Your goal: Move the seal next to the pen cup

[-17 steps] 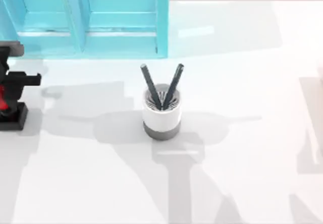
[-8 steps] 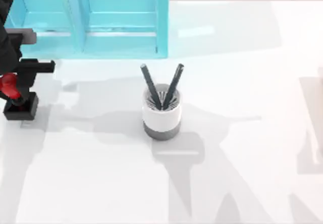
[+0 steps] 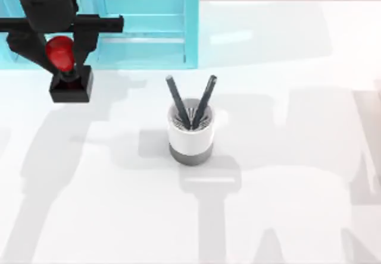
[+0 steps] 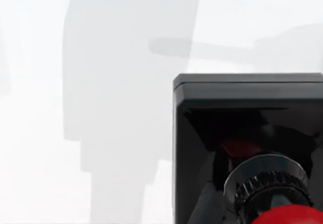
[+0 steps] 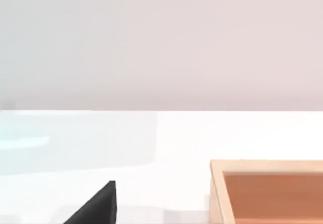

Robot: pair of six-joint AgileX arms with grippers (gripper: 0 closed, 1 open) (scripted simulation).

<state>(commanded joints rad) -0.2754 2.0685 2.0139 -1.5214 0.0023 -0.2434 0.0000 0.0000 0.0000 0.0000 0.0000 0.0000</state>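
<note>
Gripping the red knob of the seal [image 3: 66, 74] between its two black fingers, the left gripper [image 3: 61, 53] hung over the far left part of the table [image 3: 286, 204], in front of the turquoise shelf unit [image 3: 143, 26]. The seal's square black base sat below the fingers, and its shadow fell apart from it on the white surface, so it seemed to be lifted off the table, though the top view alone could not settle that. In the left wrist view the black base [image 4: 247, 133] showed close up, with the red knob at the frame's edge and pale tabletop beyond it. Toward the middle of the table stood the pen cup [image 3: 190, 134], upright, two dark pens leaning apart out of it, well apart from the seal. The right wrist view showed a wooden box [image 5: 267, 191] on the table.
</note>
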